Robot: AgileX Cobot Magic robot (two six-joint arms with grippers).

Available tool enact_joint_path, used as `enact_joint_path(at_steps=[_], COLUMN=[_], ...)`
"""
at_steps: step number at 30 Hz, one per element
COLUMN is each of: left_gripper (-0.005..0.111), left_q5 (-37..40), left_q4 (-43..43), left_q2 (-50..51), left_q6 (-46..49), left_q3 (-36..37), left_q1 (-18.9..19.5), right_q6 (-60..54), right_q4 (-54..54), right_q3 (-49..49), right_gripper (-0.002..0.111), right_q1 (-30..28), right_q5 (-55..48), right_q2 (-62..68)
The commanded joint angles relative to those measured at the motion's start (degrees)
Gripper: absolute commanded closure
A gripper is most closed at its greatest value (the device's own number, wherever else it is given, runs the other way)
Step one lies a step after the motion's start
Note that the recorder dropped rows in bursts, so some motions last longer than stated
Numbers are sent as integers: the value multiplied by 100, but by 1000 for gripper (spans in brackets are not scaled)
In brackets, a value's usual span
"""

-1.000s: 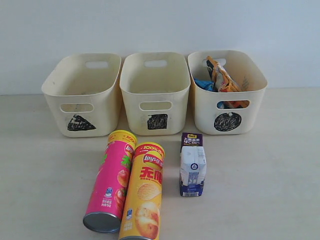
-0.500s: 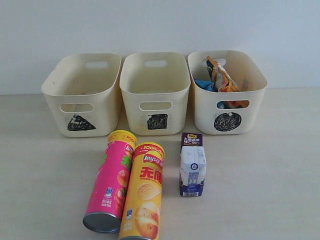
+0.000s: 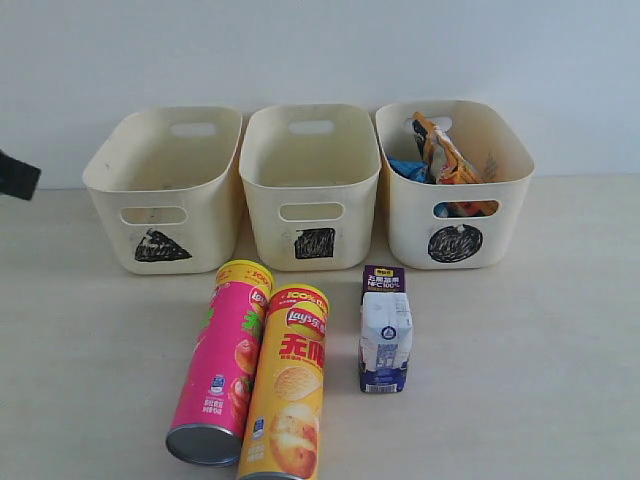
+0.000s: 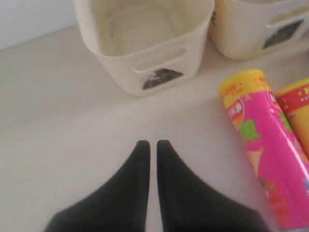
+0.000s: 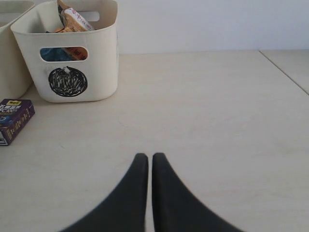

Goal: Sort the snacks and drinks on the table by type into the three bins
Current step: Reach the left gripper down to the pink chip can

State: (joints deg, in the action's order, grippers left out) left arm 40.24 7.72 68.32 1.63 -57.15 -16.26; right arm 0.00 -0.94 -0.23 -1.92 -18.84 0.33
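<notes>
Three cream bins stand in a row at the back: triangle bin (image 3: 165, 185), square bin (image 3: 312, 185), circle bin (image 3: 455, 185). The orange-tan bag (image 3: 445, 150) and blue bag (image 3: 410, 168) lie in the circle bin. The pink tube (image 3: 222, 360) and yellow tube (image 3: 290, 395) lie side by side in front. The white carton (image 3: 385, 330) lies flat to their right. My left gripper (image 4: 149, 144) is shut and empty, over bare table before the triangle bin (image 4: 145, 43), the pink tube (image 4: 263, 140) beside it. My right gripper (image 5: 146, 156) is shut, empty, right of the circle bin (image 5: 72, 53).
The wall runs close behind the bins. The left arm's dark tip (image 3: 15, 178) shows at the exterior view's left edge. The table's right edge (image 5: 285, 72) appears in the right wrist view. The triangle and square bins hold nothing visible.
The left arm's dark tip has entered the exterior view at the left edge. The snacks, carton and bins have not moved.
</notes>
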Motion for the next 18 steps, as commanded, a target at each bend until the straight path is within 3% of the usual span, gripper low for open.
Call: enact_joint_path(at_steps=[1, 6, 9, 15, 18], left_gripper=[103, 102, 93, 46, 30], left_q5=[504, 455, 250, -408, -625], left_q4=[-134, -363, -638, -1116, -1414], left_q2=[470, 972, 1307, 1989, 2228], left_q6=[-43, -370, -370, -370, -50], left_q3=[-193, -306, -306, -306, -306], left_q1=[-402, -699, -783, -798, -813], right_q6=[0, 0, 0, 0, 0], right_q4=[24, 24, 24, 24, 24], right_q3=[23, 23, 23, 23, 23], right_gripper=[108, 108, 108, 108, 108], right_q1=[-25, -25, -25, -25, -25], right_q5=[21, 21, 21, 21, 21], right_q2=[-33, -33, -33, -33, -33])
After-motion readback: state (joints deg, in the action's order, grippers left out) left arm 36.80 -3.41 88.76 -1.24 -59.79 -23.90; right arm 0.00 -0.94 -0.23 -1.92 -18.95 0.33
